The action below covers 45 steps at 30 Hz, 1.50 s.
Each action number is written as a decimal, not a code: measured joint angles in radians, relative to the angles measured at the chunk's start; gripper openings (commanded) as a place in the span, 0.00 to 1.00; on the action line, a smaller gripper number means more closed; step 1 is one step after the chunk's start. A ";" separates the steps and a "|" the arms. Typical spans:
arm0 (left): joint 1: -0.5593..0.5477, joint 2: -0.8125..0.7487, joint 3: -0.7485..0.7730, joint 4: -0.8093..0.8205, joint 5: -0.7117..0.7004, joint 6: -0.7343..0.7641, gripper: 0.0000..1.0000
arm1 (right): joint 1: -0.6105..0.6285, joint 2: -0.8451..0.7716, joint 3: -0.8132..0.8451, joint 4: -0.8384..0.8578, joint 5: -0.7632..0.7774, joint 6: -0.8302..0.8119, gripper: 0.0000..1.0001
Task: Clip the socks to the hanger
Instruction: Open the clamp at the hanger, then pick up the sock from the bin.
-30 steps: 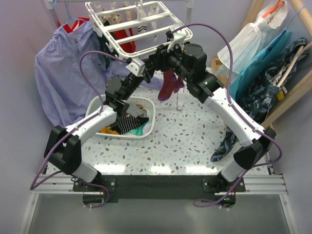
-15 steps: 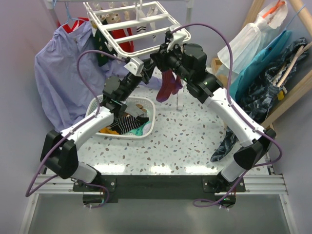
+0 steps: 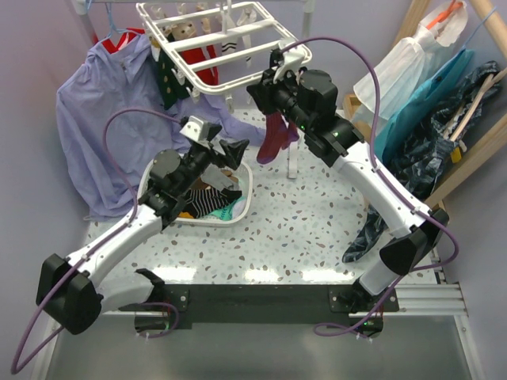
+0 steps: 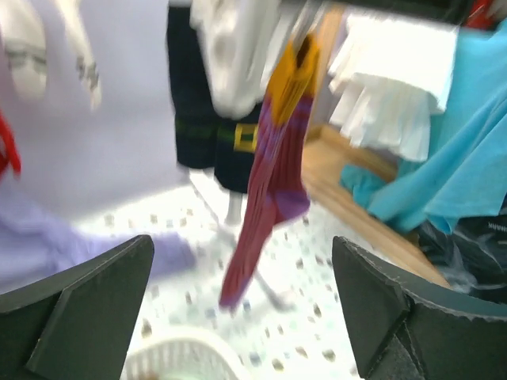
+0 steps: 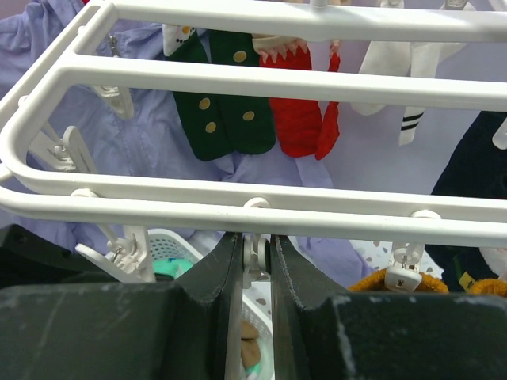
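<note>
The white hanger point(image 3: 230, 36) hangs at the back, with green point(image 5: 226, 119), red point(image 5: 297, 119) and white socks clipped under its bars point(image 5: 261, 83). A purple-maroon sock with an orange cuff point(image 4: 273, 174) dangles from its near edge point(image 3: 273, 138). My right gripper point(image 3: 261, 89) sits under the near bar, shut on a white clip point(image 5: 255, 257). My left gripper point(image 3: 226, 154) is wide open and holds nothing point(image 4: 242, 317). It hovers over the basket's far rim, facing the dangling sock. More socks point(image 3: 210, 202) lie in the white basket point(image 3: 162, 170).
A lavender shirt point(image 3: 103, 119) hangs at the back left beside the basket. Teal, white and dark clothes point(image 3: 428, 103) hang at the right by a wooden frame point(image 3: 467, 150). A thin white post point(image 3: 291, 162) stands behind the dangling sock.
My left gripper has opened and dropped back from the hanger's near edge to above the basket. The purple sock stays hanging. The hanger has swung slightly. My right gripper has closed on the clip.
</note>
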<state>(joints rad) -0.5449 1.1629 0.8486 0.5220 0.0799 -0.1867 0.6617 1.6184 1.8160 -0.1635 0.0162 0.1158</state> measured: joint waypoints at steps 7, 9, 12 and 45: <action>0.000 -0.182 -0.132 -0.310 -0.192 -0.270 1.00 | 0.000 0.000 -0.002 0.000 0.000 0.000 0.06; 0.000 -0.204 -0.138 -0.420 -0.264 -0.356 1.00 | 0.000 0.000 -0.003 0.000 0.000 0.000 0.05; 0.010 -0.203 -0.138 -0.559 -0.337 -0.453 0.99 | 0.000 0.000 -0.004 0.000 -0.001 0.000 0.05; 0.284 0.175 -0.038 -1.009 -0.380 -0.719 0.51 | 0.000 0.026 -0.005 -0.005 -0.012 0.015 0.04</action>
<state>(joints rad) -0.2611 1.3384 0.8104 -0.4873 -0.3004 -0.9054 0.6617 1.6447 1.8114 -0.1684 0.0044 0.1307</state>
